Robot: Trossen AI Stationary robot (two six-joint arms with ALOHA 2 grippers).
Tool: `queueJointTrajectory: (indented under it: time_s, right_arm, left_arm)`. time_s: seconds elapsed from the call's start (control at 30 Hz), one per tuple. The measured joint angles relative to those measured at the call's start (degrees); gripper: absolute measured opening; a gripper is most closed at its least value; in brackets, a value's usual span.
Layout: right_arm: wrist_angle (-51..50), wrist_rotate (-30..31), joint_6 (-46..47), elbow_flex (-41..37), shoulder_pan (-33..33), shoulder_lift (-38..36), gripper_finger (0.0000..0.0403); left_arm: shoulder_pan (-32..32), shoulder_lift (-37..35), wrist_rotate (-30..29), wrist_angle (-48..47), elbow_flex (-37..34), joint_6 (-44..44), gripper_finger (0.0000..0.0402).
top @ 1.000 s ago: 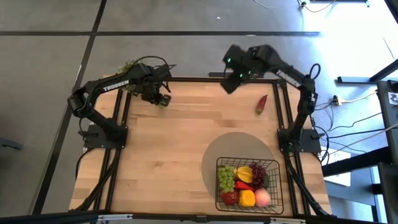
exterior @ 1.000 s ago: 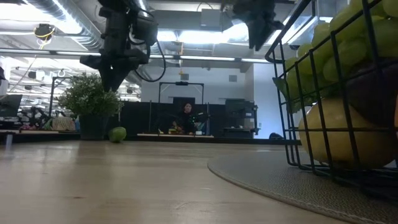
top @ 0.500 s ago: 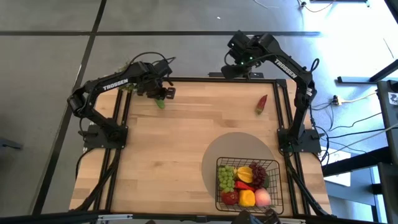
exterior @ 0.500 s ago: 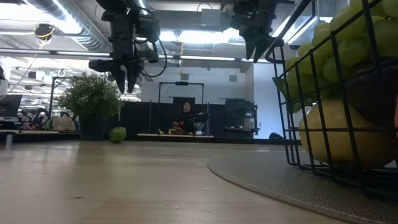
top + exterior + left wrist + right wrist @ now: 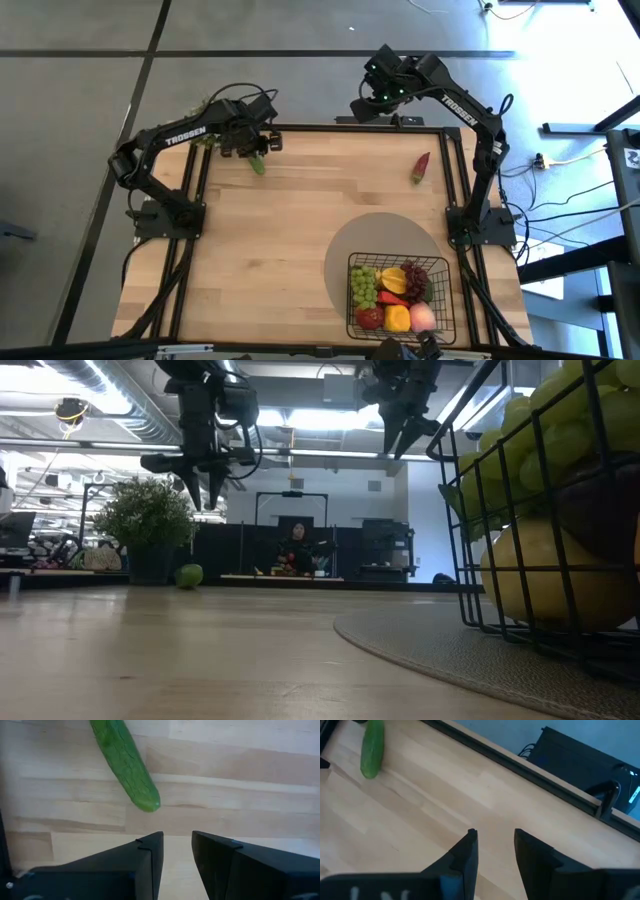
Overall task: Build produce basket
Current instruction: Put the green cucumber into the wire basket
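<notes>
A green cucumber (image 5: pixel 257 164) lies on the wooden table near the far left corner; it also shows in the left wrist view (image 5: pixel 127 765) and the low view (image 5: pixel 188 575). My left gripper (image 5: pixel 256 143) (image 5: pixel 177 845) hangs above it, slightly open and empty. A red chili (image 5: pixel 421 167) lies at the far right. The black wire basket (image 5: pixel 402 327) stands at the near right on a round grey mat and holds grapes, a mango, an apple, a peach and other produce. My right gripper (image 5: pixel 364 103) (image 5: pixel 495 845) is raised over the far edge, slightly open and empty.
A bushy potted plant (image 5: pixel 148 520) stands at the far left corner behind the cucumber. Black frame rails (image 5: pixel 330 126) run along the table's edges. The round grey mat (image 5: pixel 385 245) lies under the basket. A person sits in the room beyond the table (image 5: pixel 298 545).
My left gripper has shifted slightly toward the far edge, still above the cucumber, which stays lying on the table. My right gripper has moved toward the far edge.
</notes>
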Motion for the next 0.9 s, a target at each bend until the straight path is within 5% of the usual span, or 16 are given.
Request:
queueJointTrajectory:
  time_s: [0.3, 0.5, 0.77, 0.9]
  right_arm:
    - [2.5, 0.0, 0.0, 0.0, 0.0, 0.0, 0.0117]
    - [2.9, 0.0, 0.0, 0.0, 0.0, 0.0, 0.0117]
    - [2.9, 0.0, 0.0, 0.0, 0.0, 0.0, 0.0117]
    - [2.9, 0.1, 0.0, 0.0, 0.0, 0.0, 0.0117]
  left_arm:
    - [-0.7, 0.0, -0.9, 0.0, 0.0, 0.1, 0.009]
    - [-1.6, 0.0, -1.5, 1.0, 0.0, -13.3, 0.0103]
    - [-1.2, 4.3, 0.7, 0.0, 0.0, -23.9, 0.0195]
    - [-0.8, 5.6, 2.6, 1.1, 0.0, -20.4, 0.0227]
